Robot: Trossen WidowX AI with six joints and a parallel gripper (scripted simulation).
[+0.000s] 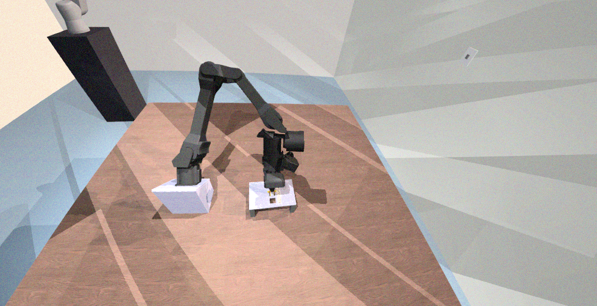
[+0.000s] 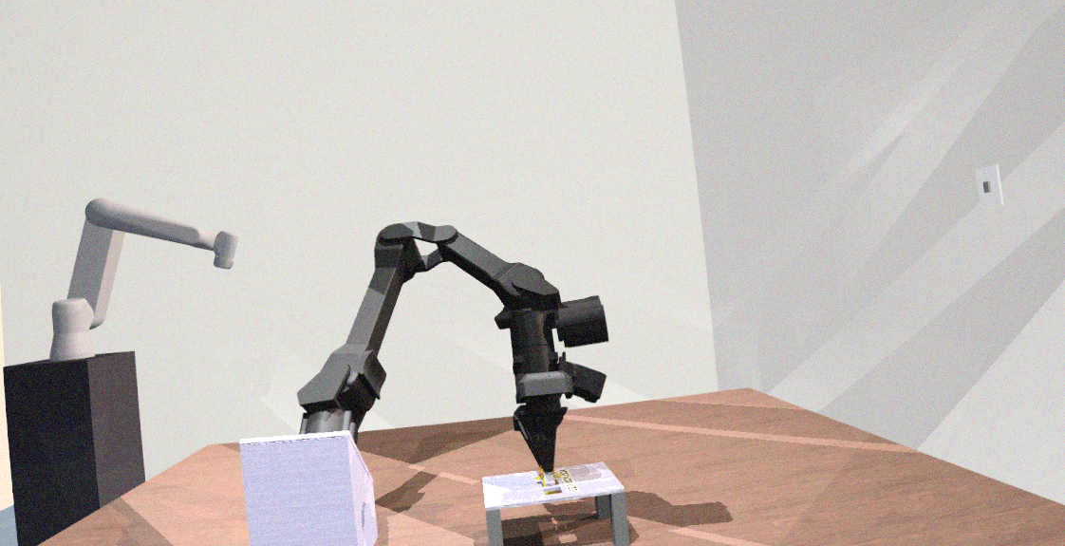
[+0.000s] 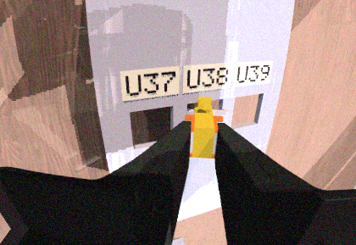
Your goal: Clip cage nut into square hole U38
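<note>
My gripper (image 3: 203, 130) (image 2: 548, 469) is shut on the cage nut (image 3: 203, 136), a small yellow piece with orange parts at its sides. The fingers press it from left and right, pointing down at the white rail plate (image 1: 258, 201) (image 2: 506, 494) (image 3: 263, 28). The nut is at the square hole marked U38 (image 3: 217, 104), just below the U38 label (image 3: 207, 78) in the wrist view. It covers most of that hole. Whether its wings are through the hole is hidden.
Hole U37 (image 3: 152, 125) lies to the left and hole U39 (image 3: 247, 109) to the right in the wrist view. The plate stands on grey legs (image 2: 619, 519). A white slanted block (image 1: 183, 201) (image 2: 298, 490) is beside the arm's base.
</note>
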